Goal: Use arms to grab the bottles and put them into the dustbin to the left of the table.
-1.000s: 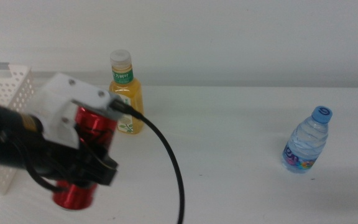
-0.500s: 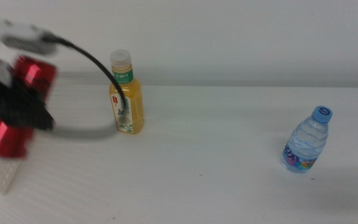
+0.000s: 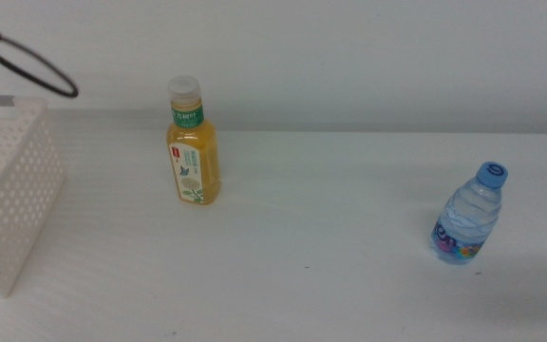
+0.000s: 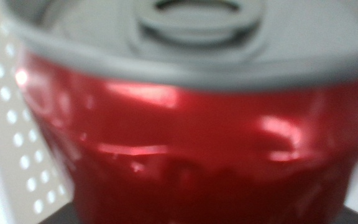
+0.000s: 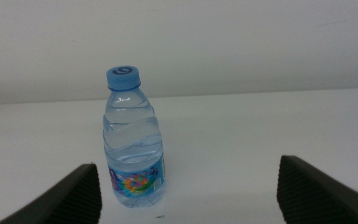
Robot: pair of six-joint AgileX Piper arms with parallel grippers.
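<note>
Carrying red can [image 4: 191, 143] over dustbin [image 3: 12, 204], left fingers clamped on it; next I release inside walls. Right fingers [image 5: 188, 186] spread, facing water bottle [image 5: 133, 140]. Yellow-drink bottle [image 3: 194, 142] upright mid-table. Versus half-second ago: arm and can gone from middle view, only cable [image 3: 27, 65] showing.

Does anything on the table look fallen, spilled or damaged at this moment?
Nothing stands out. The yellow-drink bottle and the small water bottle both stand upright and capped on the table, with no liquid around them. The red can fills the left wrist view beside the perforated dustbin; blur hides any damage on it.
</note>
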